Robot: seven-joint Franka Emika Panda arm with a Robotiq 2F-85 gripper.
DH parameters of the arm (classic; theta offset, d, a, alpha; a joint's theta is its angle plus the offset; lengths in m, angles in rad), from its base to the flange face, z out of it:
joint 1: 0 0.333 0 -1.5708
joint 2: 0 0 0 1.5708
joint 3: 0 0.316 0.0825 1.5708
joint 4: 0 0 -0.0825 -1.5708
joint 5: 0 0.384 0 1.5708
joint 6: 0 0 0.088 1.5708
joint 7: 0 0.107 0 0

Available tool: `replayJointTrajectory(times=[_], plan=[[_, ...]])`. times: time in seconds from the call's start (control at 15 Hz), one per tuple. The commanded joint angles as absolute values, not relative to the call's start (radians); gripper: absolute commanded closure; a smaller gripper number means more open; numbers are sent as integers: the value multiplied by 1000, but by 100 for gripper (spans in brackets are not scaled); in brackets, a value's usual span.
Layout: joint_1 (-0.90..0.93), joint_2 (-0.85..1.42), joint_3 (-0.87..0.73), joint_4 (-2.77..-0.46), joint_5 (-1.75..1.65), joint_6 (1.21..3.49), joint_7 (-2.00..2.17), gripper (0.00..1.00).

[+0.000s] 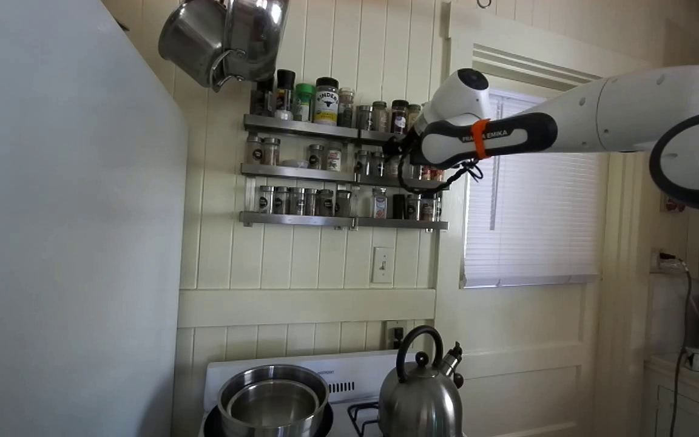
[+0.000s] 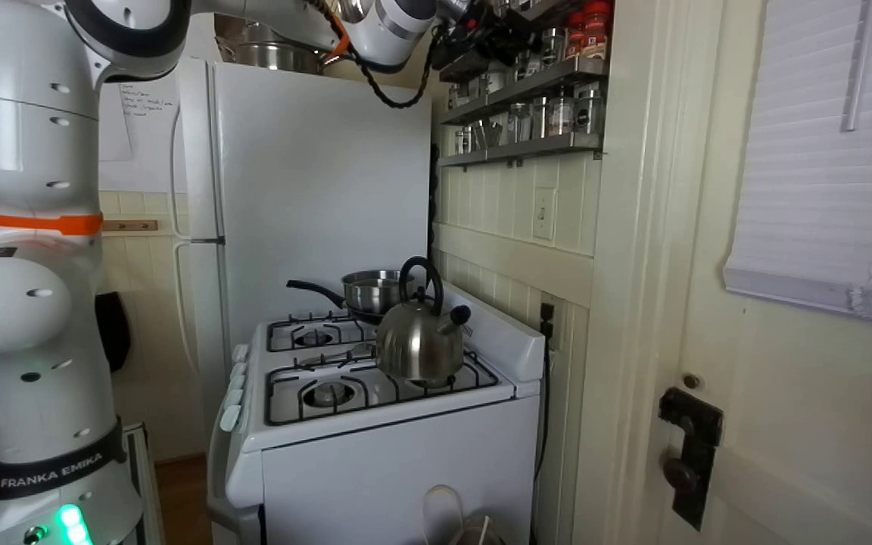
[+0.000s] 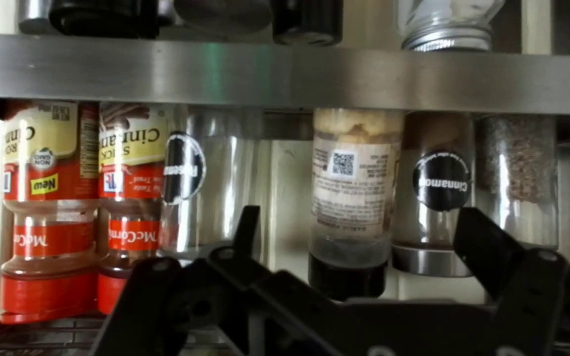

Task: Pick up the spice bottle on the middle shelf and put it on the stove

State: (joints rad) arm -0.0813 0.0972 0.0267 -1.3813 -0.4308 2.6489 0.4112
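Held the claw (image 3: 359,217) up before the middle shelf (image 3: 285,74) of the grey metal rack (image 1: 295,219), with jaws spread wide apart and nothing gripped. Saw the pale cream spice bottle (image 3: 356,183) upright on that shelf, in line with the gap between the jaws in the wrist view. Could not tell the depth of the gap from claw to glass. Made out a black cap and a printed label on the bottle. Facing the rack, found a cinnamon jar (image 3: 436,198) just beside the bottle on the left, partly behind a jaw; past a gap to the right, a clear jar (image 3: 220,173) with a round black label; farther right, two red-capped jars (image 3: 50,198) side by side. Saw the white arm (image 1: 628,115) stretched in from the right in an exterior view. Found the white stove (image 2: 375,462) well below the rack in both exterior views, with a steel kettle (image 2: 417,348) at its far right and a steel pan (image 2: 369,291) at its far left.
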Motion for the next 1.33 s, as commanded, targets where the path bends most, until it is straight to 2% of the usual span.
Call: replayJointTrajectory(times=[0.0,0.53,0.67,0.73,0.8,0.93,1.0,1.27], plan=[[-74,135,20,-1342,-471,2678,471,0],[-69,168,17,-1317,-478,2697,487,0],[-68,175,17,-1308,-483,2687,496,9],[-67,180,15,-1305,-489,2687,501,19],[-67,184,14,-1303,-494,2687,505,20],[-67,184,15,-1302,-497,2681,512,28],[-67,183,15,-1303,-499,2682,513,24],[-65,180,16,-1307,-499,2679,514,27]])
